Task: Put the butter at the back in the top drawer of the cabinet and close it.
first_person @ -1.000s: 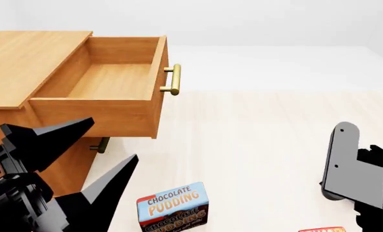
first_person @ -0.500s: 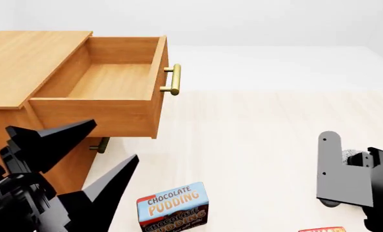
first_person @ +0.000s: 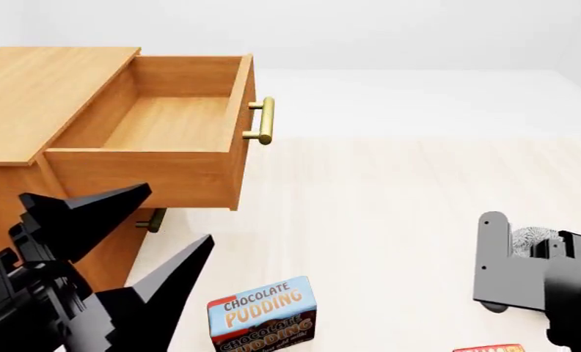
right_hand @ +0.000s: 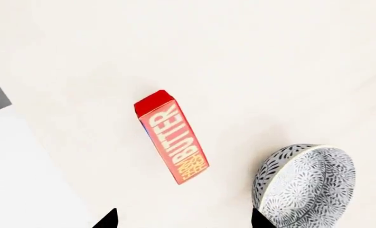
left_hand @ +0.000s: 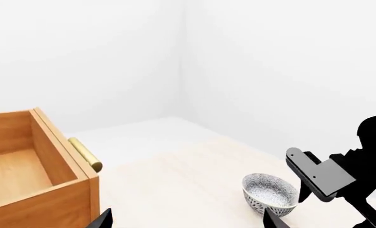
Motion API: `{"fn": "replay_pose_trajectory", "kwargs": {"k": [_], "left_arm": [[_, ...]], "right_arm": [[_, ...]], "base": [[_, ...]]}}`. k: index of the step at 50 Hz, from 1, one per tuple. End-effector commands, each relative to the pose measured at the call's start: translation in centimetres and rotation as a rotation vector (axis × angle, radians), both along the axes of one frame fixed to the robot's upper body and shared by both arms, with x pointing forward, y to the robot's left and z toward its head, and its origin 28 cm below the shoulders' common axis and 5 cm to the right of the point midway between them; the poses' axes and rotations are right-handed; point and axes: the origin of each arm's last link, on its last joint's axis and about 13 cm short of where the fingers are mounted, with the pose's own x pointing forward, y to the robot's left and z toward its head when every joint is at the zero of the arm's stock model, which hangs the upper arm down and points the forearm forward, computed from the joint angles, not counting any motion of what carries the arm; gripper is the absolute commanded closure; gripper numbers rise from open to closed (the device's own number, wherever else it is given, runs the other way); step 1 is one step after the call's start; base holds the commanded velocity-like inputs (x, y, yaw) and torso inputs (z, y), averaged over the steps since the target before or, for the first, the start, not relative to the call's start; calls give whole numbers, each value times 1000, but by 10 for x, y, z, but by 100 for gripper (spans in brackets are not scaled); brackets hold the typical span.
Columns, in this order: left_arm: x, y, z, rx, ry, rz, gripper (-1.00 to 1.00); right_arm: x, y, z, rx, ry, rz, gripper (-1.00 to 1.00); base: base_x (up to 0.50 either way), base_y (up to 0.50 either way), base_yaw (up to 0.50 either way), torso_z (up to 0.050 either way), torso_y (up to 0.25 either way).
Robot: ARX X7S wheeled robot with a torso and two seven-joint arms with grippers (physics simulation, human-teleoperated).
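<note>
The butter is observed lying on the floor beside a patterned bowl, the top drawer pulled out, both grippers' jaws spread wide and empty.

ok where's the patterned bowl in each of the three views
Left wrist view: bowl low on the pale floor, just beside the right gripper's grey arm.
Head view: only its rim peeks out behind that same arm, near the right edge.
Right wrist view: at the bottom right corner, apart from the butter.
Shared landmark: the pale floor.
</note>
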Motion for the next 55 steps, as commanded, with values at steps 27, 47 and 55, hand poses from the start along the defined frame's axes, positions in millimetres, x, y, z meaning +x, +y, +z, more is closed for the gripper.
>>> {"fn": "replay_pose_trajectory", "kwargs": {"k": [27,47,55], "left_arm": [[7,1,-9,-6,21,-1,-100],[9,1,-13,-19,29,5,-100],[10,1,-13,-26,32,7,-100]], "right_arm": [[26,-3,-41,-89,57,-5,-100],[48,-2,-66,-116,111,24,-100],[52,0,-71,-110,110,43,-100]], "base": [[0,0,0,0,0],[0,0,0,0,0],[0,0,0,0,0]]}}
